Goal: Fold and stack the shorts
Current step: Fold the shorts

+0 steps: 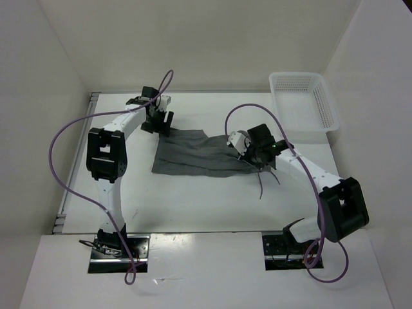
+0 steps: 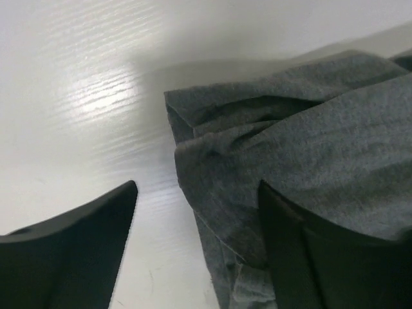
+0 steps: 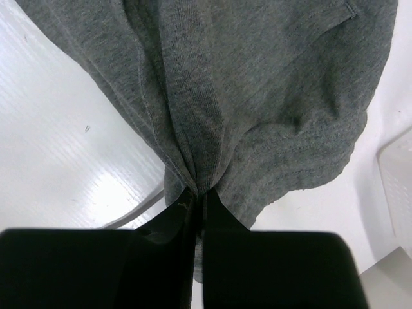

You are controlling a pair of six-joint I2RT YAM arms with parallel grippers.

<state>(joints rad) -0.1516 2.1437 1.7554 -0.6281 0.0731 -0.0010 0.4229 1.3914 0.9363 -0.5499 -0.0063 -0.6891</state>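
The grey shorts (image 1: 193, 154) lie partly folded and rumpled in the middle of the white table. My left gripper (image 1: 158, 122) is open at their far left corner. In the left wrist view (image 2: 197, 187) the cloth edge (image 2: 277, 148) lies between the two fingers, and the right finger (image 2: 322, 251) rests over the fabric. My right gripper (image 1: 254, 154) is at the shorts' right end, shut on a pinched bunch of the grey fabric (image 3: 212, 96), with the jaws meeting at the pinch (image 3: 198, 194). The thin drawstring (image 1: 261, 183) trails toward the near edge and also shows in the right wrist view (image 3: 138, 209).
A white mesh basket (image 1: 302, 100) stands at the far right corner of the table; its edge shows in the right wrist view (image 3: 399, 161). White walls enclose the table at the back and sides. Purple cables loop above both arms.
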